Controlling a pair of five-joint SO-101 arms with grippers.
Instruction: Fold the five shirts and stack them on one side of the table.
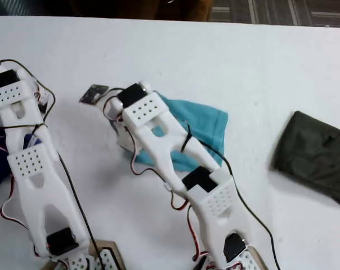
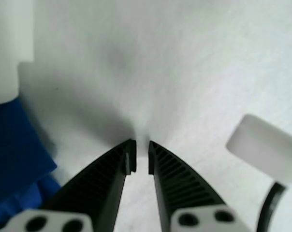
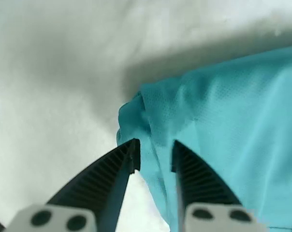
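— Where's the teal shirt (image 3: 223, 121)?
— On the bench (image 1: 215, 62), its bunched edge between the parted jaws of the right gripper (image 3: 154, 157).
— Left gripper (image 2: 141, 155)?
— Barely open, empty, blue shirt (image 2: 15, 154) beside it.

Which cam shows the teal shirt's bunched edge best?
Right wrist view: the teal shirt is close up, its bunched edge between the open fingers of the right gripper. High view gives its outline, partly behind an arm. Left wrist view faces a blue shirt instead.
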